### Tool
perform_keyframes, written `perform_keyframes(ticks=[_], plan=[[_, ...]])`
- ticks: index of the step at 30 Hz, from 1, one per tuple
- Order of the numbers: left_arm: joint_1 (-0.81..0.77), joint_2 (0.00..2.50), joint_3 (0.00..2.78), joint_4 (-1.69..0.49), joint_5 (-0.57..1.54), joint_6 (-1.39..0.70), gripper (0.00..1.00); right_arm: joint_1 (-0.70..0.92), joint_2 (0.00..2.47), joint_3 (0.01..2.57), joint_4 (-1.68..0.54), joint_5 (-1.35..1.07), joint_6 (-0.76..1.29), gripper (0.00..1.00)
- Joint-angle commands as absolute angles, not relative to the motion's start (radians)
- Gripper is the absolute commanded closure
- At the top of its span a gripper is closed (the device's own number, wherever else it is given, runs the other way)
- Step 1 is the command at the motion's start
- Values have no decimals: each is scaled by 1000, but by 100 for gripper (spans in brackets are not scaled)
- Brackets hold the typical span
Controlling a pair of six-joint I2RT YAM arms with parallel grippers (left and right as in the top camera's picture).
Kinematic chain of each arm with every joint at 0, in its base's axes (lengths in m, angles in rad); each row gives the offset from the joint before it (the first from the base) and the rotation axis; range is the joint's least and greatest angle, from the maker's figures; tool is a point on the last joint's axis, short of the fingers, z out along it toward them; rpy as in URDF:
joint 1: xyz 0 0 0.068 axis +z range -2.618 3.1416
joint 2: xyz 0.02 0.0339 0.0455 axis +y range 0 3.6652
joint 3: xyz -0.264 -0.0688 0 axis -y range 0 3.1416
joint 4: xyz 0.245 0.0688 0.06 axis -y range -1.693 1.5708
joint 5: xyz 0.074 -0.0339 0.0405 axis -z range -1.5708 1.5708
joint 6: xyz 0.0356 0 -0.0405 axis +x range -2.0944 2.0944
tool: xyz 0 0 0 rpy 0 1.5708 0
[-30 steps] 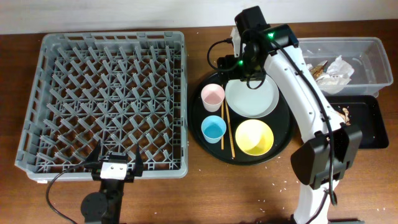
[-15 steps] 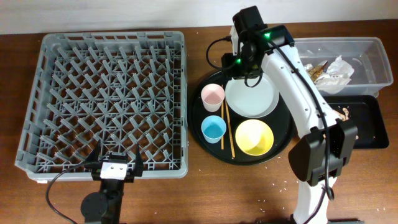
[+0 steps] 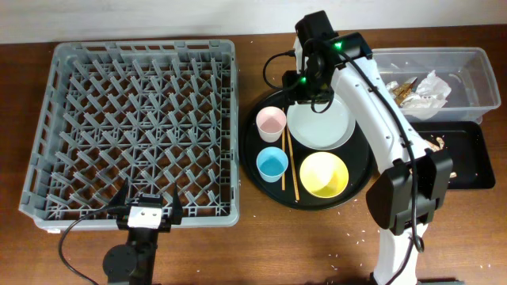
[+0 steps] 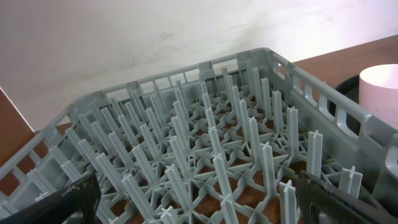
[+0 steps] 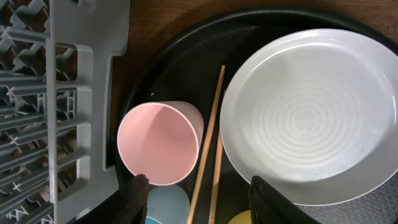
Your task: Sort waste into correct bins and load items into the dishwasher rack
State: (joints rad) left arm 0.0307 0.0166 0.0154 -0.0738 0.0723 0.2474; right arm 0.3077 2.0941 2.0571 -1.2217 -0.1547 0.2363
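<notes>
The grey dishwasher rack [image 3: 135, 127] fills the left of the table with nothing in it. A round black tray [image 3: 252, 146] holds the pink cup [image 3: 271, 123], light-blue cup [image 3: 272, 164], white plate [image 3: 320, 124], yellow bowl [image 3: 323, 174] and chopsticks [image 3: 290, 166]. My right gripper [image 5: 202, 199] is partly open and empty above the chopsticks [image 5: 208, 155], between the pink cup [image 5: 160, 143] and the plate [image 5: 311, 115]. My left gripper [image 4: 199, 205] is open and empty at the rack's near edge [image 4: 205, 143].
The clear tub [image 3: 475, 54] at the far right holds a white napkin [image 3: 432, 85] and a gold-brown wrapper [image 3: 404, 89]. The shallow black tray [image 3: 467, 162] in front of it holds beige food scraps [image 3: 440, 142]. My right arm crosses above both bins.
My right gripper has partly closed. The left arm and all objects have not moved.
</notes>
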Motion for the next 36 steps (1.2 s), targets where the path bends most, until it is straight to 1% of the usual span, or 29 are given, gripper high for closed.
perform_keyframes(ticks=[1, 17, 24, 33, 36], plan=[[36, 13, 9, -72, 83, 263, 0, 308, 2101, 2047, -1219, -146, 244, 46], [36, 14, 9, -72, 83, 263, 0, 308, 2101, 2047, -1210, -192, 245, 46], [36, 14, 9, -72, 83, 263, 0, 308, 2101, 2047, -1187, -285, 323, 47], [36, 14, 9, -73, 83, 263, 0, 274, 2101, 2047, -1159, -276, 372, 47], [36, 14, 9, -73, 83, 263, 0, 278, 2117, 2045, -1201, -229, 377, 50]])
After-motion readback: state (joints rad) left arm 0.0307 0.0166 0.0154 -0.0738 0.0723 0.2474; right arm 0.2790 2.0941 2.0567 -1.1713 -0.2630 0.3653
